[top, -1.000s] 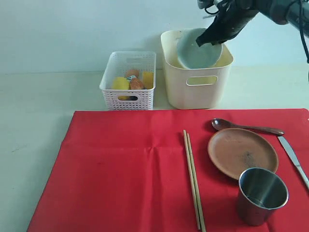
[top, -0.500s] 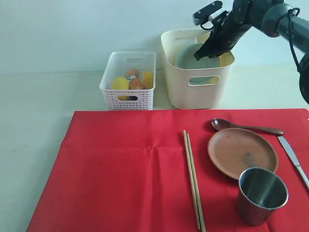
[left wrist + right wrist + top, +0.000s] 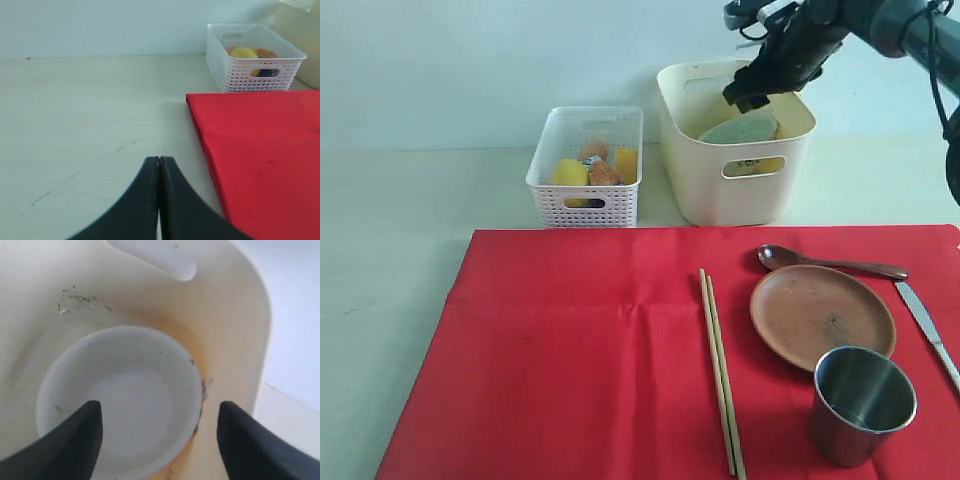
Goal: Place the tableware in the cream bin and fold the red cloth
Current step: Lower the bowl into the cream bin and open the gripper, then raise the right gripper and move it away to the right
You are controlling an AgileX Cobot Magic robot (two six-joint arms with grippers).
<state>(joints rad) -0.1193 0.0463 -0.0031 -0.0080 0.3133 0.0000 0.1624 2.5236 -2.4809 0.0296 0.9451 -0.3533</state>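
Pale green bowl (image 3: 120, 400) sits under our empty right pincer (image 3: 159, 415), open so wide we could bump the wall of the cream bin (image 3: 235, 315) beside it.

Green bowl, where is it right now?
The pale green bowl sits inside the cream bin, at the back right of the exterior view. The white basket is on the bin's left, and the open right tool is just above the bowl.
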